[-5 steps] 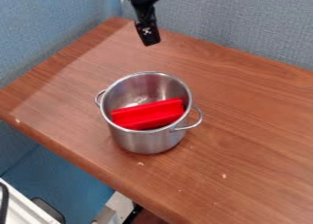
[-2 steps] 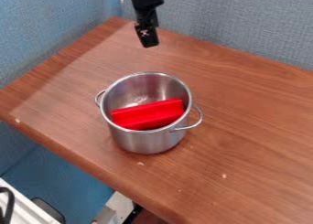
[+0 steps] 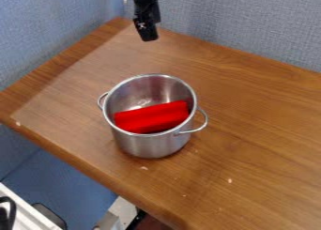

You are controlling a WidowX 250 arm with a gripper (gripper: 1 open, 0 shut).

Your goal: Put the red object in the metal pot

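The red object (image 3: 153, 116) is a bright, even red with no markings. The pot (image 3: 153, 116) is shiny silver steel, its inner wall paler grey and catching a faint red reflection. The surface (image 3: 251, 121) is warm reddish-brown wood with fine streaked grain. The gripper (image 3: 146, 25) is black. The wall (image 3: 251, 23) behind is a mottled grey-blue.
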